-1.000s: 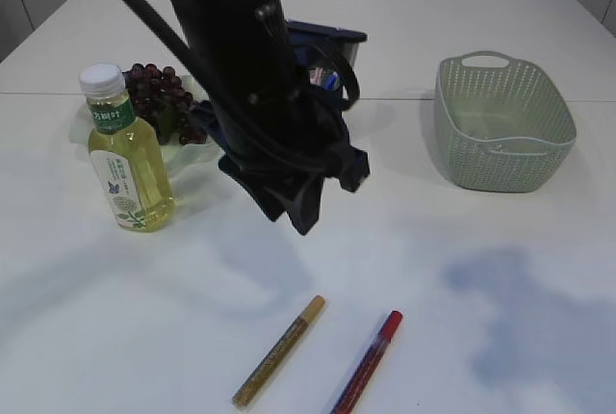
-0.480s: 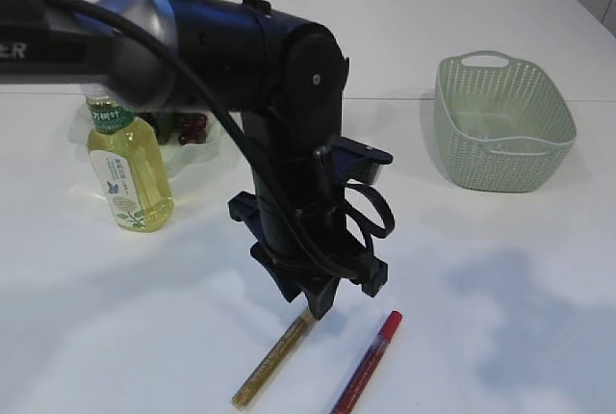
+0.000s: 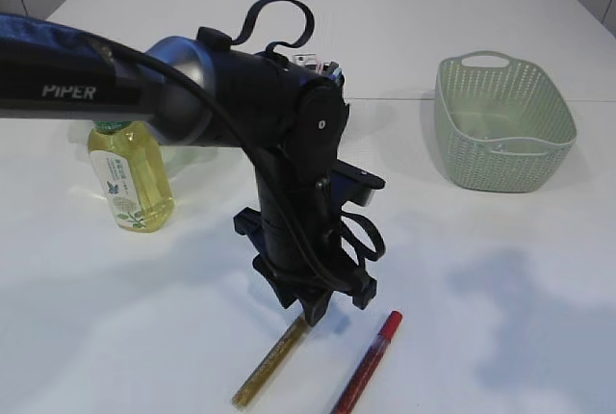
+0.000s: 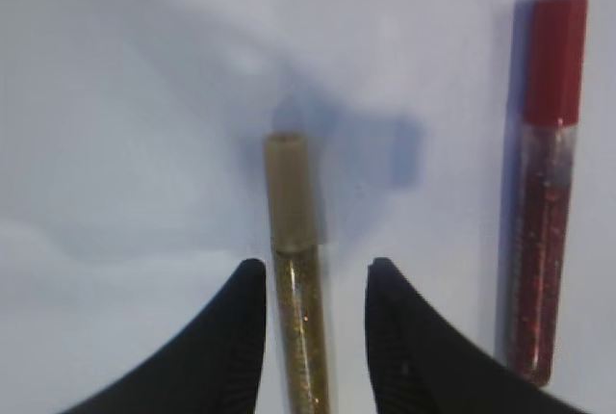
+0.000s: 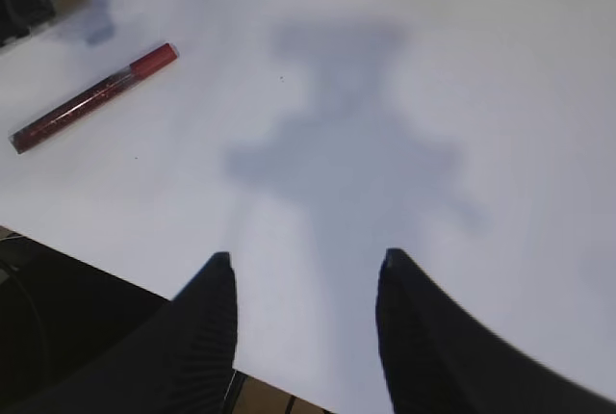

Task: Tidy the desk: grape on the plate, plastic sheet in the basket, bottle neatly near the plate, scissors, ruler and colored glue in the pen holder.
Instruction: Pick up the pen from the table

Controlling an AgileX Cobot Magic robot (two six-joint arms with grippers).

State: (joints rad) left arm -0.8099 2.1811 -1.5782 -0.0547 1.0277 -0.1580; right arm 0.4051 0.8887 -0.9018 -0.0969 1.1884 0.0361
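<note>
Fingers (image 4: 241, 337) of the left gripper (image 4: 313, 332) are parted and straddling the gold glue pen (image 4: 294, 270), one on each side, not yet clamped on it. It lies flat on the desk (image 3: 500, 270), its long axis running straight out between them, cap end away. Just to the right lies the red glue pen (image 4: 544, 183), nearly parallel. Left arm is clearly the nearer one; the right gripper (image 5: 303, 298) hangs released over bare desk, holding nothing.

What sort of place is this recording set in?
Probably a lab tabletop staged as a desk, not a real office: a plain white table against bare white panels, with only props on it: glitter glue pens, a drink bottle and a green basket.
</note>
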